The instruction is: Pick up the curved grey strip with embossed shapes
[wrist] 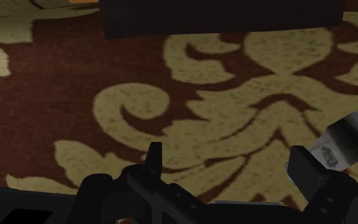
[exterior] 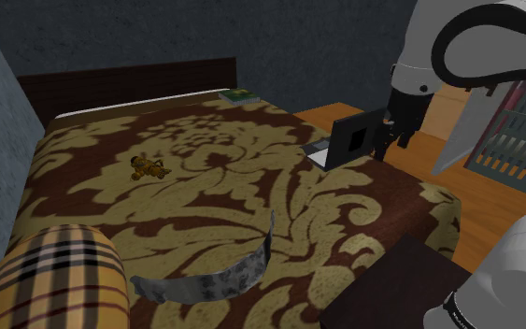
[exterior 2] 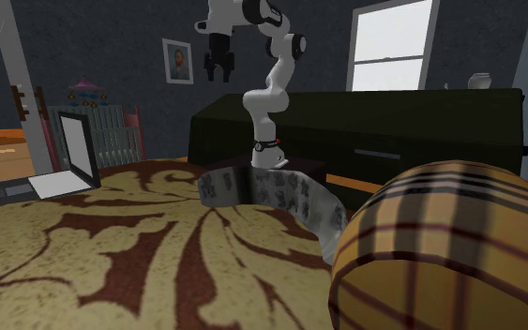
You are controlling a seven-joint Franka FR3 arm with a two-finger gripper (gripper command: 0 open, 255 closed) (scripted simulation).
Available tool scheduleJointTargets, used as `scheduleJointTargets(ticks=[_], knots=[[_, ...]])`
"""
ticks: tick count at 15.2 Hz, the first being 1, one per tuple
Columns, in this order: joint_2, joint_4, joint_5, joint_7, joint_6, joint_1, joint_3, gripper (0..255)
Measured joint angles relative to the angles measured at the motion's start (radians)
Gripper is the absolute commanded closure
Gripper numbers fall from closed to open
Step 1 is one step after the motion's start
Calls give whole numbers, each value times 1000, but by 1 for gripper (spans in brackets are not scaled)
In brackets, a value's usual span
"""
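Grey strip (exterior: 221,273) lies untouched on the bed (exterior: 205,178), lower middle of the shoulder view, while my gripper (exterior: 393,140) hangs released at upper right, so approach, grasp and lift all remain.

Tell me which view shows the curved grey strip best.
The shoulder view: the strip shows end to end, standing on edge on the bedspread. The second exterior view has it close, with one end hidden behind the plaid bolster. The wrist view catches one end.
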Motion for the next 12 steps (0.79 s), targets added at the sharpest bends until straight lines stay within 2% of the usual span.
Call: scheduleJointTargets(ticks=[3,9,12], knots=[[3,-15,22,55,10,-1,31,0],[64,-83,122,322,106,-7,176,0],[139,-73,169,464,158,-15,257,0]])
